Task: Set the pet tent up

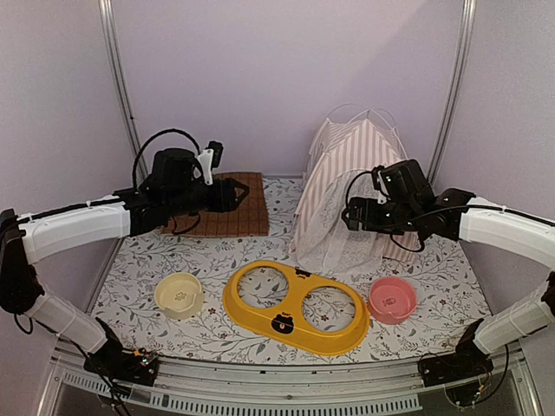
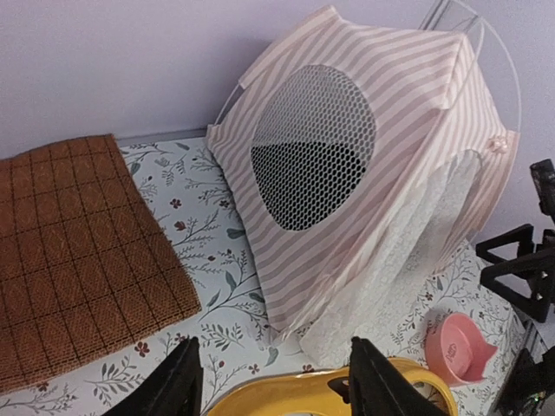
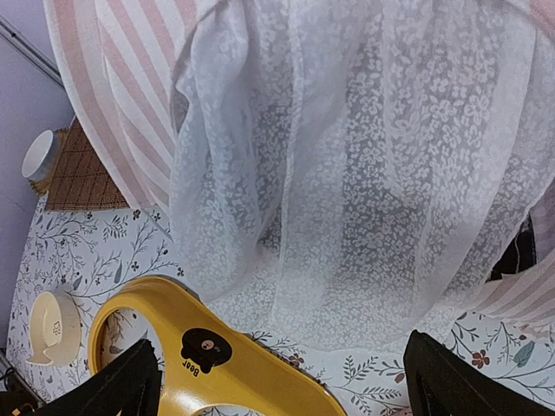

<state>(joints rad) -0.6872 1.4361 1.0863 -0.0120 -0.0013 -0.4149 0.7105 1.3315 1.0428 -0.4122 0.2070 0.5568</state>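
Task thing: pet tent [image 1: 347, 178], striped pink and white, upper right of the top view, at the back of the surface [image 1: 217, 251] near the wall.
Tent's face: lace curtain [image 3: 347, 191] hangs toward the lower edge of the top view; mesh window [image 2: 312, 147] faces frame left.
Long axis: hem to peak runs up and to the right in the left wrist view. It looks tilted, not plumb; whether all poles are seated I cannot tell.
Right fingers [image 3: 121, 390]: spread wide, nothing between them, pointed straight at the curtain and just in front of it. The tent fills the right wrist view above them.
Left fingers [image 2: 186, 386]: apart, holding nothing, hovering over the brown mat [image 1: 247, 212] in the upper left centre of the top view. The tent lies to their right, well apart.
Nearer arm: right arm [image 1: 503, 230], clearly. The left arm [image 1: 78, 230] would have to cross the surface toward frame right.
Deciding relation: judged, the right fingers meet soft lace first, while the stiff poles sit higher and behind it.
In the way: yellow double feeder [image 1: 295, 303] and pink bowl [image 1: 392, 299] lie just below the hem.
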